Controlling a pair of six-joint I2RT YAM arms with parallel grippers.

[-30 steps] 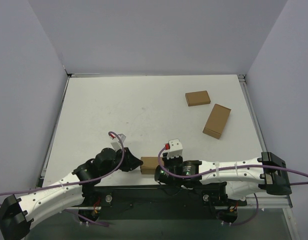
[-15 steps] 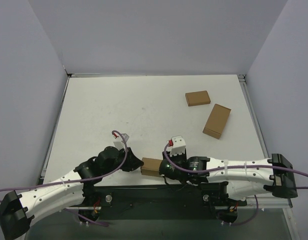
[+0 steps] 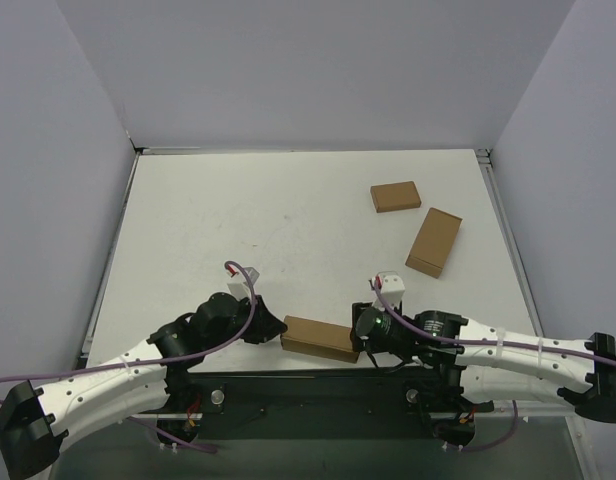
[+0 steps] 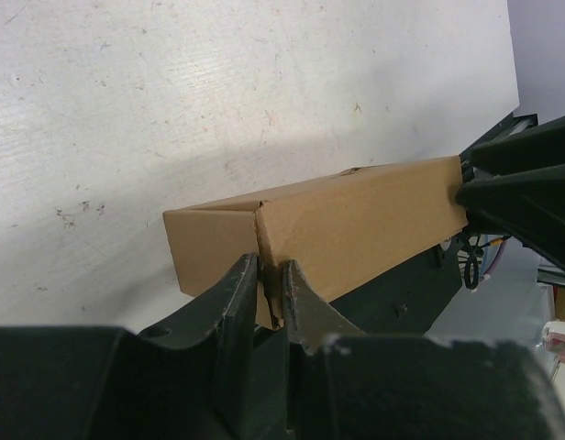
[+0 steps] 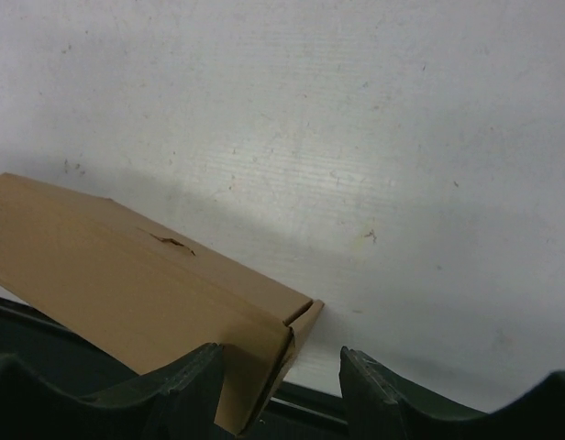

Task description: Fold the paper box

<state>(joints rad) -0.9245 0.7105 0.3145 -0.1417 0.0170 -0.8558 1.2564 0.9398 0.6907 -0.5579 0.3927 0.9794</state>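
Note:
The paper box (image 3: 318, 337) is a closed, shallow brown cardboard box lying at the table's near edge, between my two grippers. My left gripper (image 3: 276, 329) is at its left end. In the left wrist view the box (image 4: 356, 220) stretches away to the right, and the left gripper (image 4: 270, 286) is shut on a thin cardboard edge at the box's end. My right gripper (image 3: 361, 344) is at the box's right end. In the right wrist view the right gripper (image 5: 281, 359) stands open, with a corner of the box (image 5: 127, 284) next to its left finger.
Two smaller brown boxes lie at the back right, one flat (image 3: 395, 196) and one angled (image 3: 434, 241). The table's near edge and a dark rail (image 3: 318, 385) run just below the box. Grey walls enclose the table on three sides.
My right gripper has opened, let go of the box, and drawn back to the right along the near edge. More of the box now shows. The left gripper has hardly moved.

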